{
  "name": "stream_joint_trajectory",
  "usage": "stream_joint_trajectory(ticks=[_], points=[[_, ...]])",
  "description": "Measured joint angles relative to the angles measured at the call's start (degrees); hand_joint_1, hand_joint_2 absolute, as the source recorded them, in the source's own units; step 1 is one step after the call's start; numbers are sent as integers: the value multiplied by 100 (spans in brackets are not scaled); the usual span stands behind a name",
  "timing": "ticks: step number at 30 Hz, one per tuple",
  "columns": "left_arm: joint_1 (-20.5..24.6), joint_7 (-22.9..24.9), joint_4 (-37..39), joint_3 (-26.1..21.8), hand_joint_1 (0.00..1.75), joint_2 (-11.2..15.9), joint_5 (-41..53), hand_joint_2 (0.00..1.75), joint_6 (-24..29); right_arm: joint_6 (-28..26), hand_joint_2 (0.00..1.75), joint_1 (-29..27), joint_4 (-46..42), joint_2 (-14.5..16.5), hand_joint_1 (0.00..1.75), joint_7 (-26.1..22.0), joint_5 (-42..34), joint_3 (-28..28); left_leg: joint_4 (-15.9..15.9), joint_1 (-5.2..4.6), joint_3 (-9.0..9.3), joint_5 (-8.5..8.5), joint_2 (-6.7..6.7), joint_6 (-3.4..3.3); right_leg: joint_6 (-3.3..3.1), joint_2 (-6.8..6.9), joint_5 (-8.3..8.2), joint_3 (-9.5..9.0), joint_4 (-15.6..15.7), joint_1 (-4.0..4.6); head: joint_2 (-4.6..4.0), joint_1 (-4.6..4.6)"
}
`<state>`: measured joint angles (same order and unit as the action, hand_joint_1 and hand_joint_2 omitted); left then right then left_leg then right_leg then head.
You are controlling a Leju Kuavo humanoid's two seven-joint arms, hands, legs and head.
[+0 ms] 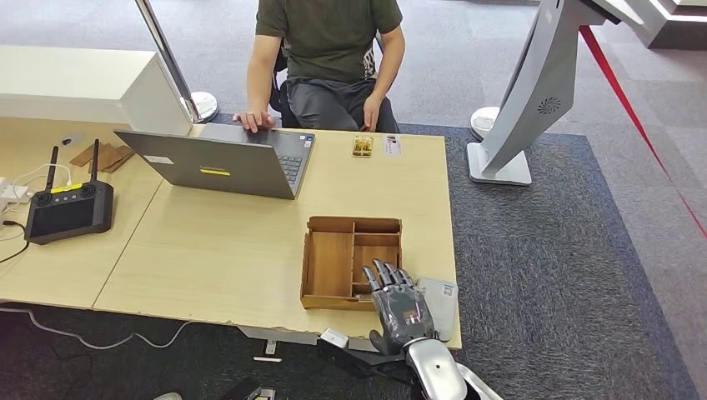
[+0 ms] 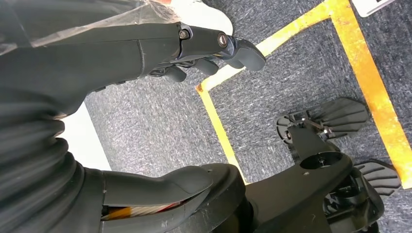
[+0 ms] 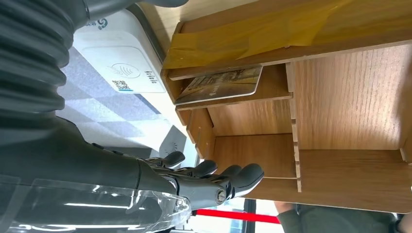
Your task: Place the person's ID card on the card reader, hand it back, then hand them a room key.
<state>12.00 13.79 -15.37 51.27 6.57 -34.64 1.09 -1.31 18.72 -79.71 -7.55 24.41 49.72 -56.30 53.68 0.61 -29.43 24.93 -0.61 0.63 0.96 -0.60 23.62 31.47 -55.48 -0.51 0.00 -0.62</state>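
A black handheld controller with two antennas (image 1: 68, 204) lay at the left end of the pale wooden tabletop (image 1: 208, 250), with white cables beside it. To its right stood an open grey laptop (image 1: 225, 160), its screen back toward the robot; a seated person in a dark green shirt (image 1: 329, 50) rested a hand (image 1: 254, 121) at the laptop's far edge. Further right, at the far edge of the tabletop in front of the person, lay a small yellow-patterned card (image 1: 362, 146) and, just beside it, a small white card (image 1: 391, 144); which of these was the ID card could not be told.

Near the front right of the tabletop sat an open brown wooden tray with compartments (image 1: 333, 262). In the right wrist view a picture-printed card (image 3: 221, 83) lay flat in one small compartment of the tray (image 3: 350, 97). Just right of the tray lay the flat white card reader (image 1: 442, 304), with a contactless symbol on its top (image 3: 121, 68).

The right hand (image 1: 398, 300) hovered over the tray's near right corner, fingers (image 3: 243, 174) extended and apart, grasping nothing. The left hand (image 2: 209, 46) hung over dark carpet with yellow tape lines (image 2: 218, 126), fingers extended and empty.
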Motion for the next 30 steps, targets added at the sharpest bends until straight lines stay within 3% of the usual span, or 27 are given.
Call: stream_joint_trajectory(ticks=[30], points=[[1,0,0,-28,0,-8,0,175,0,-2,175,11,162,58,0,0,0,0,0,0,0,0,0,0,0,0,0,0,0,0,0,-1]])
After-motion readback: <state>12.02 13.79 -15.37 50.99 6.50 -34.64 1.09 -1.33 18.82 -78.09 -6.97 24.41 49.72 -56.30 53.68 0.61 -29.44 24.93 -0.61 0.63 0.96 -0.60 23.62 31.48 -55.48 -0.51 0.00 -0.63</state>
